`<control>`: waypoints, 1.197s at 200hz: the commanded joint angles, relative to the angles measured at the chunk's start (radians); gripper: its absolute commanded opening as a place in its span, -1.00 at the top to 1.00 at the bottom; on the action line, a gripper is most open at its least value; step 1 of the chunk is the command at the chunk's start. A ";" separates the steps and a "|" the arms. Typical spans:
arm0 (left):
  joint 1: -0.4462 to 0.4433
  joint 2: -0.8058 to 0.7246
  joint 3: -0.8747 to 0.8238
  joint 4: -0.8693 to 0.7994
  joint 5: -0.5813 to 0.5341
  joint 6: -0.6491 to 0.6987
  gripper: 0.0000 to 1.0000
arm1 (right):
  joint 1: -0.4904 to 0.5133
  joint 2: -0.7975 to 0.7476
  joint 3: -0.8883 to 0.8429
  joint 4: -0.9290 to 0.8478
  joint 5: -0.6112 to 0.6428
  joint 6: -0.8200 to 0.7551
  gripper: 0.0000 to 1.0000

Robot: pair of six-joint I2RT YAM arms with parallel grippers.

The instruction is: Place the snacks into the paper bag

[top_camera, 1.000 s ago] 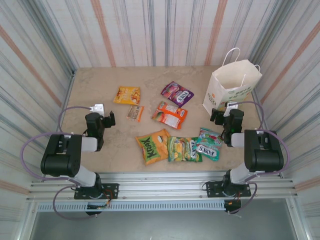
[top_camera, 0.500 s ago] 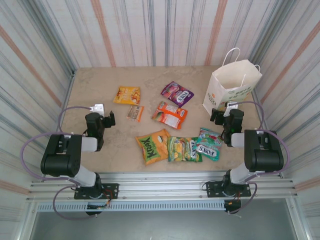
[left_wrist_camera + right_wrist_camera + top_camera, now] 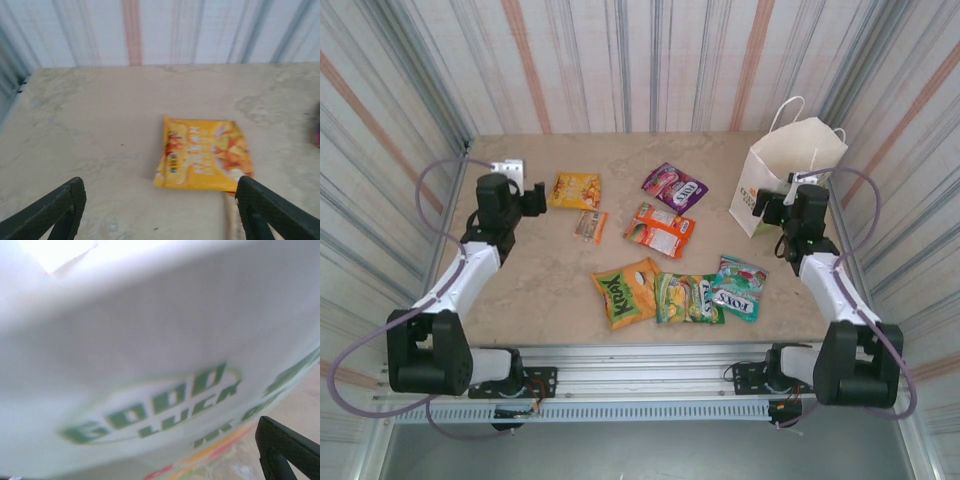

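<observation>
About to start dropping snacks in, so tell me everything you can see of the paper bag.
The paper bag is white matte paper with white cord handles and green GOOD LUCK lettering on its side. It stands upright, mouth open, at the far right corner of the table. The open right gripper sits close against the printed side; contact cannot be told.

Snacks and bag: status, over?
Left pincer open, facing yellow-orange packet. Right pincer open, close beside paper bag. Seven snacks on table, none gripped. Nothing blocking.
</observation>
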 commanded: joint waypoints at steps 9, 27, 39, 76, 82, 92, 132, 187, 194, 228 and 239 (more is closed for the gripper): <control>-0.081 0.002 0.177 -0.384 0.086 -0.013 -0.57 | -0.001 -0.079 0.151 -0.422 -0.004 0.061 -0.99; -0.129 0.037 0.283 -0.499 0.096 -0.002 -0.56 | 0.002 -0.099 0.265 -0.576 -0.034 0.085 -0.99; -0.150 0.073 0.351 -0.569 0.108 -0.003 -0.56 | 0.007 -0.099 0.355 -0.677 -0.050 0.102 -0.99; -0.202 0.199 0.556 -0.748 0.182 -0.017 -0.49 | 0.041 -0.033 0.648 -0.935 -0.048 0.137 -0.99; -0.213 0.220 0.587 -0.770 0.192 -0.020 -0.48 | 0.048 -0.013 0.694 -0.967 -0.051 0.143 -0.99; -0.228 0.252 0.633 -0.806 0.201 -0.018 -0.47 | 0.056 0.027 0.770 -1.014 -0.053 0.155 -0.99; -0.297 0.374 0.802 -0.936 0.196 -0.043 -0.42 | 0.129 0.234 1.050 -1.174 -0.022 0.172 -0.99; -0.341 0.475 0.866 -0.957 0.201 -0.044 -0.37 | 0.156 0.478 1.243 -1.146 0.003 0.247 -0.83; -0.342 0.486 0.869 -0.954 0.215 -0.045 -0.37 | 0.155 0.508 1.264 -1.141 0.005 0.264 -0.79; -0.342 0.535 0.905 -0.949 0.244 -0.023 -0.38 | 0.151 0.653 1.398 -1.188 0.055 0.332 -0.70; -0.342 0.552 0.927 -0.956 0.243 -0.019 -0.37 | 0.150 0.687 1.423 -1.189 0.068 0.344 -0.69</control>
